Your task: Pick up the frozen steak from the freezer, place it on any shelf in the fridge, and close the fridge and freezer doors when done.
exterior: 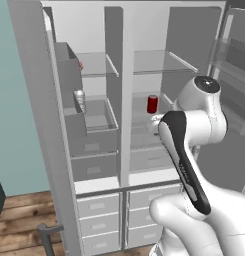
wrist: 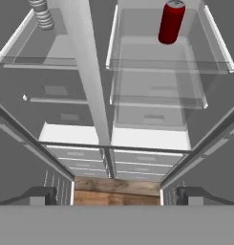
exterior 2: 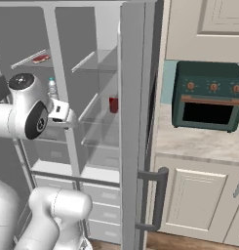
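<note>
The frozen steak (exterior 2: 41, 59) lies on the freezer's upper shelf, a small dark-red slab; in the left base view just a red sliver of the steak (exterior: 81, 65) peeks past a door bin. My gripper (wrist: 116, 195) is open and holds nothing. It faces the divider (wrist: 90, 86) between the freezer (exterior: 94, 130) and the fridge (exterior: 154, 135), at mid-height and well below the steak. Its hand (exterior 2: 60, 111) hangs in front of the open compartments. Both doors stand open: the freezer door (exterior: 34, 125) at left, the fridge door (exterior 2: 133, 122) at right. A glass shelf (exterior: 159, 62) spans the fridge's top.
A red can (wrist: 171, 21) stands on a middle fridge shelf and a clear bottle (exterior: 80, 100) is in the freezer. Grey drawers (exterior: 99, 220) sit below. A dark green toaster oven (exterior 2: 206, 95) rests on the counter (exterior 2: 199, 141) to the right of the fridge door.
</note>
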Tool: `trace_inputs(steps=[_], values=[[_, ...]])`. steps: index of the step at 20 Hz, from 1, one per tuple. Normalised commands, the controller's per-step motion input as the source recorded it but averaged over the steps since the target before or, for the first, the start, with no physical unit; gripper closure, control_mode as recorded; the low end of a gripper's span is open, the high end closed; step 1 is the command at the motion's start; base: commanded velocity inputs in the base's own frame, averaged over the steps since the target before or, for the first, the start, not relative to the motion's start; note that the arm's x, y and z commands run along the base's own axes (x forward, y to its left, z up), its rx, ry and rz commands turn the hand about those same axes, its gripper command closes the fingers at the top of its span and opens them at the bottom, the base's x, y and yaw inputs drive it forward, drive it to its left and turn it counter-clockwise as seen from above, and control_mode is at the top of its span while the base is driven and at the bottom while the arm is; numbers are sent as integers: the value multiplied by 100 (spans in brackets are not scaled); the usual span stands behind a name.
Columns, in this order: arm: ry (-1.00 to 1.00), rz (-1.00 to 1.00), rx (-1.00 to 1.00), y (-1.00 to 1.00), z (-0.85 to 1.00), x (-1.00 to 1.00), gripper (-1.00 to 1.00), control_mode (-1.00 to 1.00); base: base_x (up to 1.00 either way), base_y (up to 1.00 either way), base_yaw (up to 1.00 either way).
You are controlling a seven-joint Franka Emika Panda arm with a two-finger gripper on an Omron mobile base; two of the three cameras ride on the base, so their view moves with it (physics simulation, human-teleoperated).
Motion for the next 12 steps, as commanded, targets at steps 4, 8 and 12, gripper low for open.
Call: trace_inputs(steps=[4, 8, 12], values=[[0, 0, 0, 0, 0, 0, -100, 100, 0, 59, 0], [0, 0, 0, 0, 0, 0, -100, 100, 6, 51, 0], [0, 0, 0, 0, 0, 0, -100, 100, 20, 22, 0]])
